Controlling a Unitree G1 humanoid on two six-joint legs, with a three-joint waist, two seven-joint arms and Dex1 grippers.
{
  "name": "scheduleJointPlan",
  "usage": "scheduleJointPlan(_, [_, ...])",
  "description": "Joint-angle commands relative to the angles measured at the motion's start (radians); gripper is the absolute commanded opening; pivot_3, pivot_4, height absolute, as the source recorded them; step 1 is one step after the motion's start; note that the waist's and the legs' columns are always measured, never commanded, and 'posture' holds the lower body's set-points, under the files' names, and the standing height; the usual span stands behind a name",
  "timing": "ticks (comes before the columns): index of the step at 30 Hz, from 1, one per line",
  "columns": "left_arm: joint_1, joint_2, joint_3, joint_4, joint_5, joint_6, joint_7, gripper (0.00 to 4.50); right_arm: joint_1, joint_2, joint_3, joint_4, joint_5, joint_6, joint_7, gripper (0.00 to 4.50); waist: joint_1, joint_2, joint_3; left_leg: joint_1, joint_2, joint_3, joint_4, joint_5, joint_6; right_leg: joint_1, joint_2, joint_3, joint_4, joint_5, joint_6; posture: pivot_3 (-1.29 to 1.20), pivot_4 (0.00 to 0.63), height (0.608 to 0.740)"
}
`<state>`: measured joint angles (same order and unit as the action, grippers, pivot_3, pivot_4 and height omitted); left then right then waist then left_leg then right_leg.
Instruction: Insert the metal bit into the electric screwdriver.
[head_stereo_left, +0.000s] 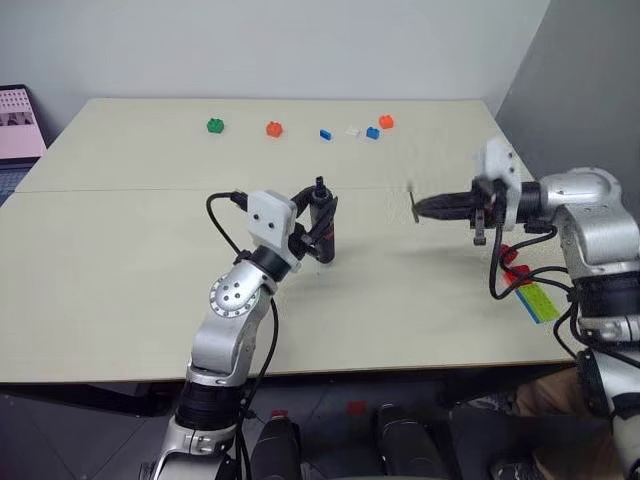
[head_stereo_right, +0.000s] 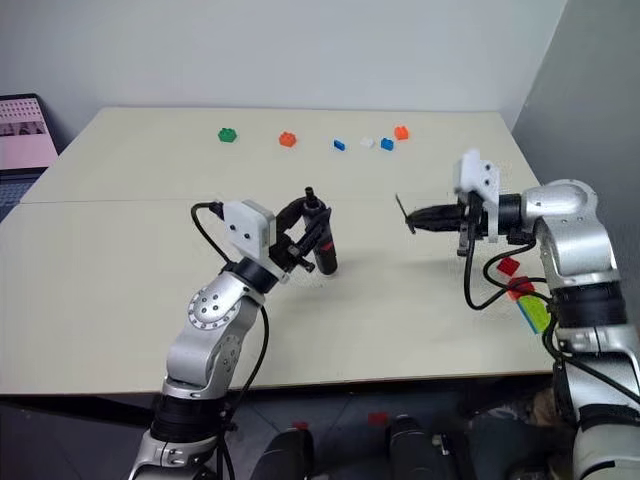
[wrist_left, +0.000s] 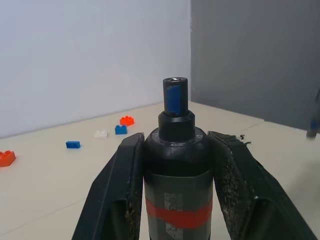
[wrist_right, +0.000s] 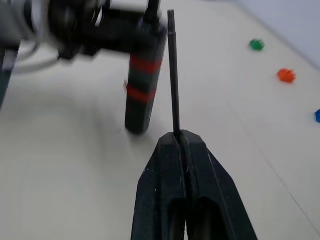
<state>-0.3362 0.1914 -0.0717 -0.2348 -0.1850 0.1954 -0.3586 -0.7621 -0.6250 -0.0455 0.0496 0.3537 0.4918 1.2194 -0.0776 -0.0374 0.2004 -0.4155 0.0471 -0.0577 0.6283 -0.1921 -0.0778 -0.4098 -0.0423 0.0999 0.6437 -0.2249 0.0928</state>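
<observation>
Pale worktop (head_stereo_left: 120, 260), bricks far back: left tool (head_stereo_left: 318, 226) clamps the electric screwdriver (head_stereo_left: 322, 225) upright, socket up, rigid and well seated; right tool (head_stereo_left: 432, 208), well apart, pinches the metal bit (wrist_right: 173, 70) by one end, light, stiff, likely slippery.

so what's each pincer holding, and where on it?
Left pincer: black, red-banded electric screwdriver, gripped around its body. Right pincer: thin grey metal bit, pinched at one end.

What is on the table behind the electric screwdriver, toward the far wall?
Behind the electric screwdriver, near the table's far edge, lie small bricks: green, two orange, two blue and one white. Nothing covers them.
</observation>
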Motion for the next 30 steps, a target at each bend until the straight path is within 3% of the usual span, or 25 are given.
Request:
scheduleJointPlan(1, [-0.016, -0.011, -0.008, -0.017, 0.02, -0.045, 0.009, 1.62, 0.012, 0.048, -0.073, -0.143, 0.106, 0.132, -0.147, 0.0, 0.0, 0.0, 0.0, 0.0, 0.0, 0.0, 0.0, 0.0, 0.0, 0.0, 0.0, 0.0, 0.0, 0.0, 0.0, 0.0, 0.15, 0.74])
scheduleJointPlan(5, [-0.023, -0.035, -0.022, 0.02, 0.042, -0.066, 0.018, 1.62, 0.016, 0.126, -0.09, -0.204, 0.174, 0.191, -0.261, 0.0, 0.0, 0.0, 0.0, 0.0, 0.0, 0.0, 0.001, 0.0, 0.0, 0.0, 0.0, 0.0, 0.0, 0.0, 0.0, 0.0, 0.15, 0.74])
scheduleJointPlan(10, [-0.031, -0.05, -0.035, 0.029, 0.036, -0.07, -0.002, 1.62, 0.012, 0.153, -0.068, -0.23, 0.215, 0.209, -0.301, 0.0, 0.004, 0.0, 0.0, -0.001, 0.0, 0.0, 0.0, 0.0, 0.0, -0.001, 0.0, 0.0, -0.001, 0.0, 0.0, 0.0, 0.15, 0.74])
scheduleJointPlan(22, [-0.045, 0.056, -0.039, -0.061, -0.14, 0.037, -0.25, 1.62, -0.027, 0.06, -0.069, -0.256, 0.338, 0.274, -0.21, 0.0, 0.013, 0.0, 0.0, -0.002, 0.0, 0.0, -0.001, 0.0, 0.0, -0.002, 0.0, 0.0, -0.002, 0.0, 0.0, 0.0, 0.15, 0.74])
scheduleJointPlan(30, [-0.069, 0.124, -0.06, -0.017, -0.195, 0.092, -0.39, 1.61, -0.029, 0.032, -0.046, -0.284, 0.387, 0.3, -0.189, 0.0, 0.014, 0.0, 0.0, -0.002, 0.0, 0.001, -0.001, 0.0, 0.0, -0.003, 0.0, 0.0, -0.002, -0.001, -0.001, 0.0, 0.15, 0.74])
